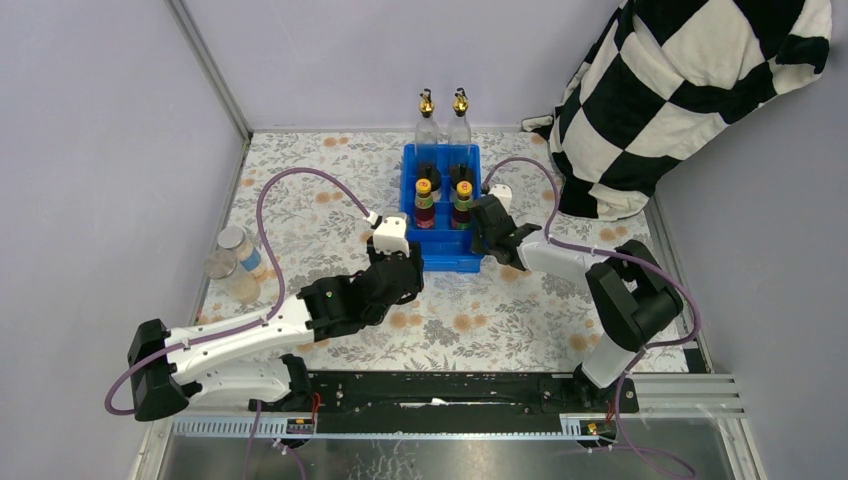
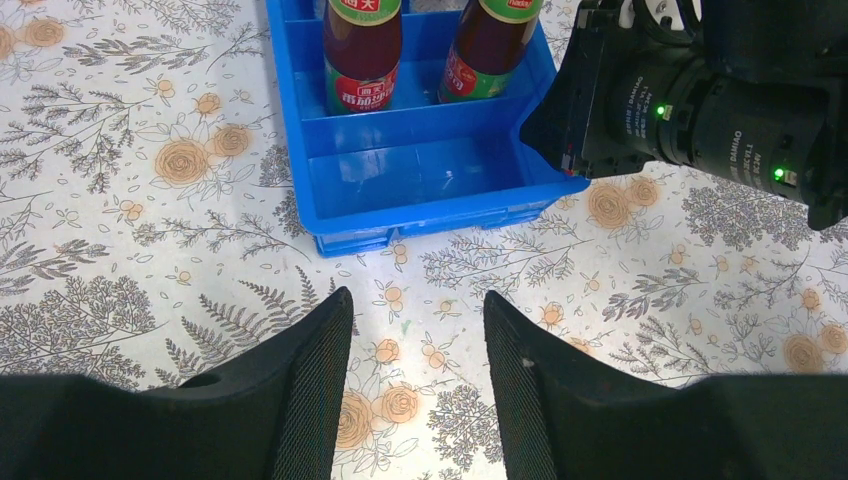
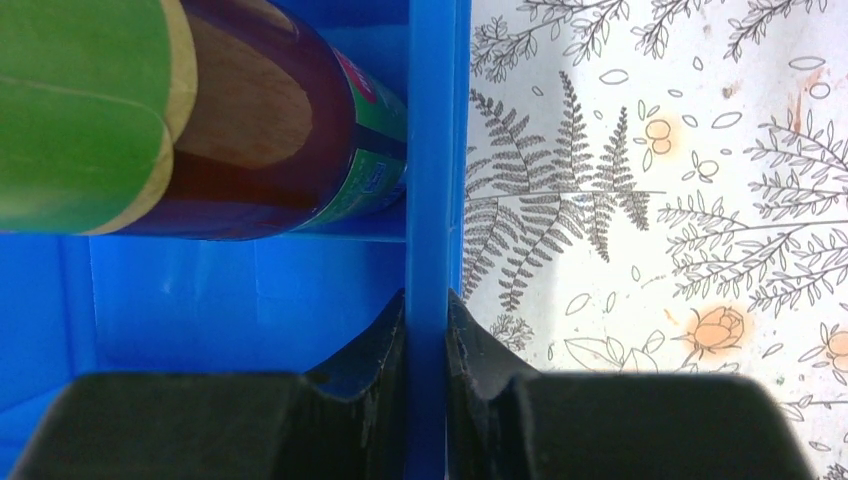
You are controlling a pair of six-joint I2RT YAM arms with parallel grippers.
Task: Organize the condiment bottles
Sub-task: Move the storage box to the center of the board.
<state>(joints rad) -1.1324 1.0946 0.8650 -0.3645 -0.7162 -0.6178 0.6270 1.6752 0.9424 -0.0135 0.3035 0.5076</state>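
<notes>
Blue tray (image 1: 447, 262) sits on the flowered table (image 1: 330, 215), toward 12 o'clock from its middle. Sauce bottles (image 1: 424, 205) stand upright as a pair in the tray's middle compartment, with black-capped bottles (image 1: 428, 176) as a pair in the compartment behind. Gold-spouted bottles (image 1: 427, 120) stand side by side in the tray's rearmost compartment, at its 12 o'clock. Two jars (image 1: 232, 248) are well apart from the tray, at 9 o'clock by the table's left edge, close to each other. Right gripper (image 3: 425, 325) is clenched on the tray's right wall, one finger inside and one outside, at about 4 o'clock of the tray, near the right-hand sauce bottle. Left gripper (image 2: 415, 325) hovers over the table at the tray's 7 o'clock, near its front wall, jaws parted with nothing between them.
</notes>
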